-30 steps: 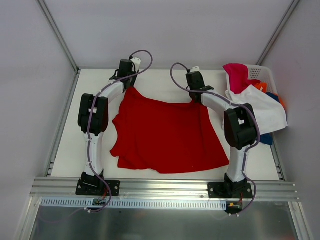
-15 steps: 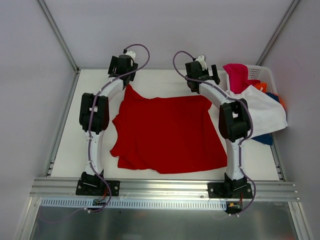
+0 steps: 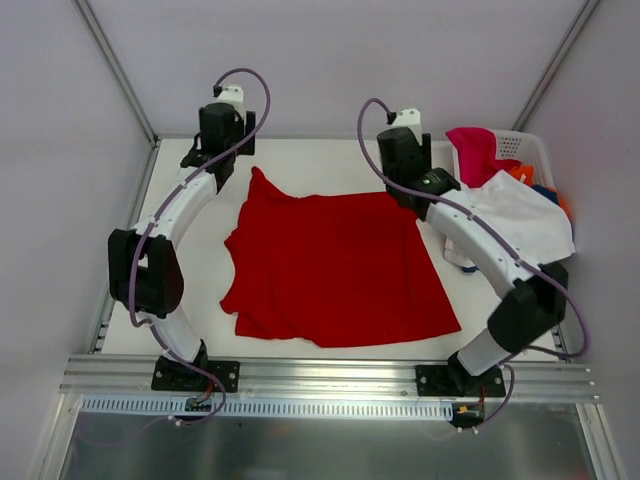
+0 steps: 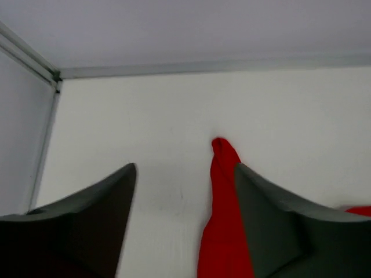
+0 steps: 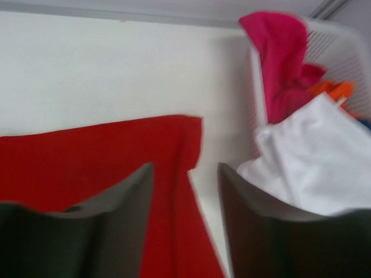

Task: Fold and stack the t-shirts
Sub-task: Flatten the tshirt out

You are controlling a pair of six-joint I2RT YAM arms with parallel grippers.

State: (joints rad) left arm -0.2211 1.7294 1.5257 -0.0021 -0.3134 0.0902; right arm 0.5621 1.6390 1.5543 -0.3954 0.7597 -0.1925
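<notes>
A bright red t-shirt [image 3: 330, 265] lies spread on the white table [image 3: 200, 300], its back left corner drawn out to a narrow point [image 4: 223, 174]. My left gripper [image 3: 215, 150] hovers open above that point [image 4: 185, 168], gripping nothing. My right gripper [image 3: 405, 185] is open over the shirt's back right corner [image 5: 185, 168], with the red cloth [image 5: 116, 156] lying loose beneath it. A white t-shirt [image 3: 525, 220] drapes over the basket's front, with magenta [image 3: 475, 150], orange [image 3: 520, 172] and blue [image 3: 535, 275] ones beside it.
The white perforated basket [image 3: 525, 145] stands at the table's back right, close beside my right gripper. White walls with metal frame rails enclose the table at the back and sides. The white tee [image 5: 313, 156] overhangs the table right of the red shirt.
Both grippers have opened and let go of the red shirt's back corners, then lifted away toward the back. The shirt's back edge now lies on the table. Both elbows have swung outward.
</notes>
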